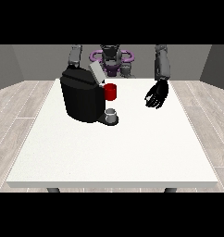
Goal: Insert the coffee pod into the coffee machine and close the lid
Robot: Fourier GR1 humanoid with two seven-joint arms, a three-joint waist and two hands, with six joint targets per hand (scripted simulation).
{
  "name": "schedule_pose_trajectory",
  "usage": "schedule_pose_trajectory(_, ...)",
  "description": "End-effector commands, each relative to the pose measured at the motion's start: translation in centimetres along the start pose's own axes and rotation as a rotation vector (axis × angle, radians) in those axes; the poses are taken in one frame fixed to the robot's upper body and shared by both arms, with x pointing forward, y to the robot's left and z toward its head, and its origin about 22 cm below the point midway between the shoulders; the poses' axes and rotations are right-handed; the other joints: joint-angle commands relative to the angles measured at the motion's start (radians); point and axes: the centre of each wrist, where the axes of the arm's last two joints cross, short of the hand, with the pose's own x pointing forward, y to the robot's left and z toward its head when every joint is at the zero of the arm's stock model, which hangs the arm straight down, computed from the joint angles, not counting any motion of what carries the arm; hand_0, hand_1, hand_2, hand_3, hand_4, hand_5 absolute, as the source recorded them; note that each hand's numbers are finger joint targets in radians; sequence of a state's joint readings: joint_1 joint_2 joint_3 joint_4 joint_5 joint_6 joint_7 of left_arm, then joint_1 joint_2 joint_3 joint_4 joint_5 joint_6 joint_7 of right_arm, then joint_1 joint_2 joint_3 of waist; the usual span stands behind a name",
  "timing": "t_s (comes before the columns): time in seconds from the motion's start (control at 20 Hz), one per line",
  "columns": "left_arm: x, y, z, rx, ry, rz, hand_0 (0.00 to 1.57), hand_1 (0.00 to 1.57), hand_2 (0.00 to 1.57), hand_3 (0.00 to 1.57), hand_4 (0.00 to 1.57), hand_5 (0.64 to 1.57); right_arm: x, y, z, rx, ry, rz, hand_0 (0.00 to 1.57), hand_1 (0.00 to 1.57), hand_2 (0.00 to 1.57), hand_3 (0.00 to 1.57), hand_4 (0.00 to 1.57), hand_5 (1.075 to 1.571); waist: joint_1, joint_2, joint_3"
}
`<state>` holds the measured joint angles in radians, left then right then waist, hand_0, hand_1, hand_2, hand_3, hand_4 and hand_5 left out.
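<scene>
One hand (156, 96) at the view's right, fingers relaxed, beside one coffee machine (81, 96).

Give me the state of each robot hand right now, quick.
Robot hand at the view's right: open, fingers relaxed, holding nothing, above the table.
Robot hand at the view's left: hidden behind the coffee machine; not visible.

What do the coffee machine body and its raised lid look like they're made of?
Coffee machine: looks like matte black plastic, an even dark surface with only faint sheen along its top edge. Lid: a light grey panel, possibly plastic or brushed metal; its flat, pale look leaves that open.
</scene>
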<state>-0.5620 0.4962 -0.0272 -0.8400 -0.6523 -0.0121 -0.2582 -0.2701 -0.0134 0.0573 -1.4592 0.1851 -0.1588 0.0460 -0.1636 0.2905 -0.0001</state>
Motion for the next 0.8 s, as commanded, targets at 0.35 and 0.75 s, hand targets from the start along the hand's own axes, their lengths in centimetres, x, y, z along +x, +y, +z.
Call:
schedule_pose_trajectory(0.35, -1.3, -1.1, -0.1, -0.164, 0.036, -0.211, 0.79, 0.79, 0.96, 0.85, 0.39, 1.571, -3.2, -0.4, 0.6, 0.017, 0.034, -0.005, 0.0, 0.0, 0.0, 0.0, 0.0, 1.571, 0.005, -0.015, 0.0001)
schedule_pose_trajectory(0.75, -0.6, -2.3, -1.2, -0.186, 0.007, -0.179, 1.15, 1.15, 1.26, 1.16, 0.47, 1.571, -2.7, -2.0, -0.6, -0.012, 0.087, -0.055, 0.0, 0.0, 0.0, 0.0, 0.0, 1.571, 0.003, -0.069, -0.0001)
